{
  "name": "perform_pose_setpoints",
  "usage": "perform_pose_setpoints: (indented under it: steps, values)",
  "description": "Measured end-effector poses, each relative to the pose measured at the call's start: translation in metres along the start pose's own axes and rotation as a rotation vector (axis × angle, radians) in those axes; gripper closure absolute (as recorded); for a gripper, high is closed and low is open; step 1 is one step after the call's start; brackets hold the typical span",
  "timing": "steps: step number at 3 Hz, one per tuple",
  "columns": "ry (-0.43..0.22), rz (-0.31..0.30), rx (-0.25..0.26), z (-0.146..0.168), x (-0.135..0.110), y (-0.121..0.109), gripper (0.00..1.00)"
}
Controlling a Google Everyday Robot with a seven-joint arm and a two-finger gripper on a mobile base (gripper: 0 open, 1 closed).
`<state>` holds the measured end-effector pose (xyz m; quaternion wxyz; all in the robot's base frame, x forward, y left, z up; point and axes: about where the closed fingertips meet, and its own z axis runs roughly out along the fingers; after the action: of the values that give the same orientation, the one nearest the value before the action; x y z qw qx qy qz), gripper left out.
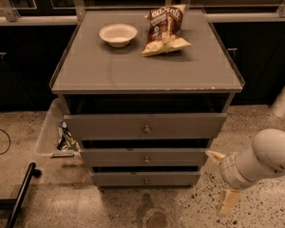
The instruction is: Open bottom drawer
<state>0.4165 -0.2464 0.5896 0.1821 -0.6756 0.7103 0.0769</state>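
The grey cabinet has three drawer fronts. The bottom drawer [118, 178] is the slimmest and lowest, with a small round metal knob [146, 180] at its centre, and it looks closed or nearly closed. My gripper [216, 181] is low at the cabinet's right side, just right of the bottom and middle drawers. Its two cream fingers [228, 201] are spread wide apart with nothing between them. It touches no knob.
The top drawer [109, 126] and middle drawer [114, 157] look closed. A white bowl [118, 34] and a chip bag [165, 30] lie on the cabinet top. A clear bin [50, 132] stands on the left, with a black bar [20, 194] on the floor.
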Motion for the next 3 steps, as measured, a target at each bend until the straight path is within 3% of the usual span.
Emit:
perform_pose_setpoints:
  steps: [1,2,3]
  values:
    - [0.0,0.0,0.0,0.0,0.0,0.0,0.0]
    - [-0.024,0.027,0.021,0.022,0.009,0.005,0.0]
    - [-0.038,0.051,0.037,0.069,0.028,0.006,0.0]
